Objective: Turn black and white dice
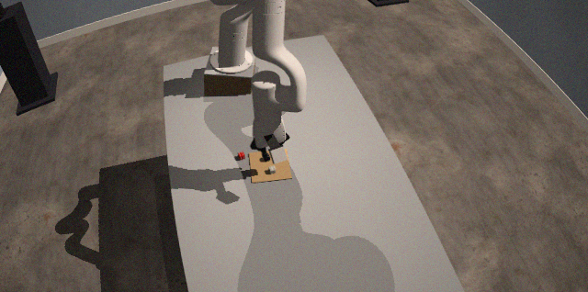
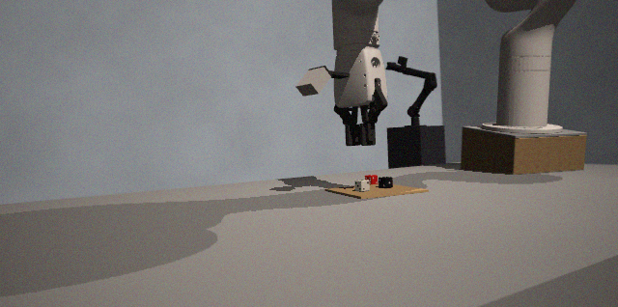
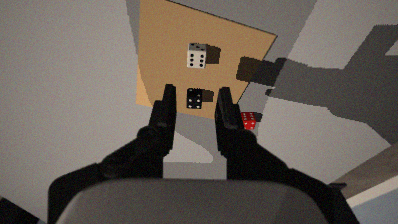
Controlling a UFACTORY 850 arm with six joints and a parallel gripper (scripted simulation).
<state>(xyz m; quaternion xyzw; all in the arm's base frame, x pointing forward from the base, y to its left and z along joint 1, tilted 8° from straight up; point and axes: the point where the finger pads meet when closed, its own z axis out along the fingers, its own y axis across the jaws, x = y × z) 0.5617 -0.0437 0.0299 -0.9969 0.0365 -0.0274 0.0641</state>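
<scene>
Top view: high and far, looking steeply down along the table (image 1: 358, 182) toward the arm's pedestal (image 1: 227, 84); the mat (image 1: 281, 173) lies just below the fingers.
Exterior view: low, near table height, facing sideways across the table; the gripper (image 2: 360, 134) hangs above the mat (image 2: 401, 191).
Wrist view: close, behind the gripper (image 3: 196, 107), looking down past the fingers.
Shared: mat (image 3: 165, 40), black die (image 3: 194, 98), white die (image 3: 197, 55), red die (image 3: 248, 120).
</scene>
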